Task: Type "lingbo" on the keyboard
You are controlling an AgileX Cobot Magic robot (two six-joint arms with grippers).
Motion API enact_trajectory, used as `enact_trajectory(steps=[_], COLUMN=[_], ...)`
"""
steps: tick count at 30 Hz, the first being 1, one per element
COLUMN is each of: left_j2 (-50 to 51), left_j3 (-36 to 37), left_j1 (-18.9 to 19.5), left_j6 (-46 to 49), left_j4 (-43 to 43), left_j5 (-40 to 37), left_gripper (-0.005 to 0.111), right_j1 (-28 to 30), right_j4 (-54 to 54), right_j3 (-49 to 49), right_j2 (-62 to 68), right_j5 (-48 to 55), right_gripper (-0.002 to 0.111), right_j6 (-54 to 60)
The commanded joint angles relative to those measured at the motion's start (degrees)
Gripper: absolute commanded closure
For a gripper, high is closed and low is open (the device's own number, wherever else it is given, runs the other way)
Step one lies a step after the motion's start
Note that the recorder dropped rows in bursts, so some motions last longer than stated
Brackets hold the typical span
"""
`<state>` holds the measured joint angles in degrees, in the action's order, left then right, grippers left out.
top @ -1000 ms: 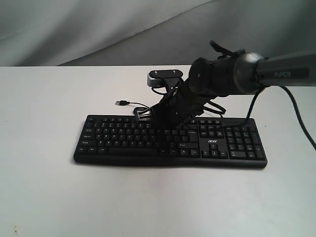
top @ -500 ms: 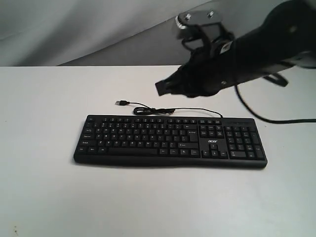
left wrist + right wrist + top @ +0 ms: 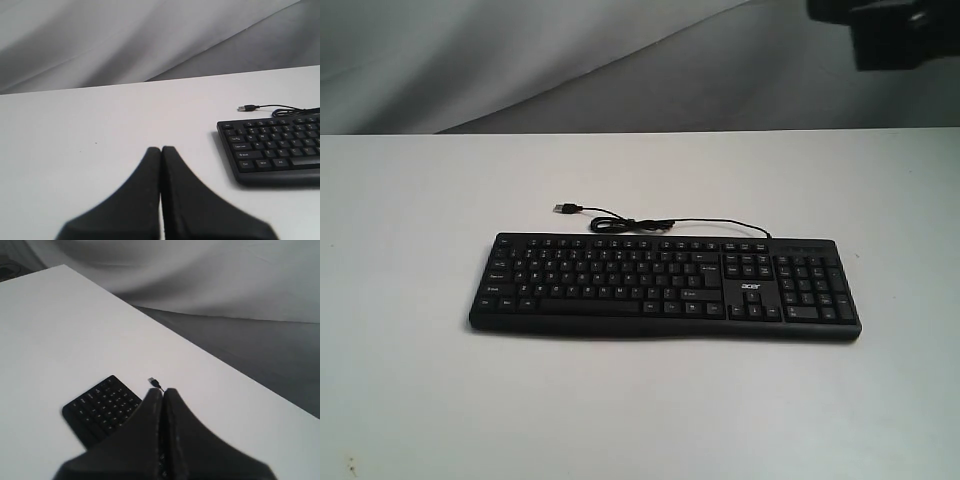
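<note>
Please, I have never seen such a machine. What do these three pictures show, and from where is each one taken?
It is a robot with two arms, each ending in a claw. One picture comes from a camera off the arms: a black keyboard on a white table, its USB cable loose beside it, and part of the right arm in the top corner. The other two come from cameras on the wrists, looking along the claws. The left claw and the right claw are shut and hold nothing.

Left gripper [image 3: 161,149] with jaws pressed together over a white desk [image 3: 90,130], end of black keyboard [image 3: 272,147] cut by the frame edge, USB plug [image 3: 244,107] just beyond it, grey cloth [image 3: 125,40] behind
</note>
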<state>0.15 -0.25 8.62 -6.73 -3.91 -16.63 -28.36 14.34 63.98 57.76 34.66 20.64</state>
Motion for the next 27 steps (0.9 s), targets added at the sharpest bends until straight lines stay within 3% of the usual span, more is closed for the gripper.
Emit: enact_trajectory(steps=[1,9,13,20,27], left_j2=[-0.1,-0.1,-0.1,-0.1,-0.1], left_j3=[0.2,0.2,0.2,0.2,0.2], left_j1=[0.1,0.1,0.1,0.1,0.1], left_j6=[-0.2,-0.2,-0.2,-0.2,-0.2], left_j4=[0.5,0.5,0.5,0.5,0.5], left_j5=[0.3,0.3,0.3,0.3,0.3], left_gripper=[0.106,0.106,0.106,0.106,0.106], right_j1=[6.6,25.6,31.8,33.0,33.0], right_j4=[0.0,6.0,5.8,3.4,2.7], right_j3=[-6.0,-29.2,-39.1,-48.1,-53.5], right_j2=[-6.4,-24.9,-35.1,-47.3,-49.8], right_j5=[-0.7,-11.8,-15.4,-17.3,-19.1], right_gripper=[0.108,0.108,0.108,0.108,0.108], right_j6=[-1.5,-1.9,-1.9,-1.9,-2.4])
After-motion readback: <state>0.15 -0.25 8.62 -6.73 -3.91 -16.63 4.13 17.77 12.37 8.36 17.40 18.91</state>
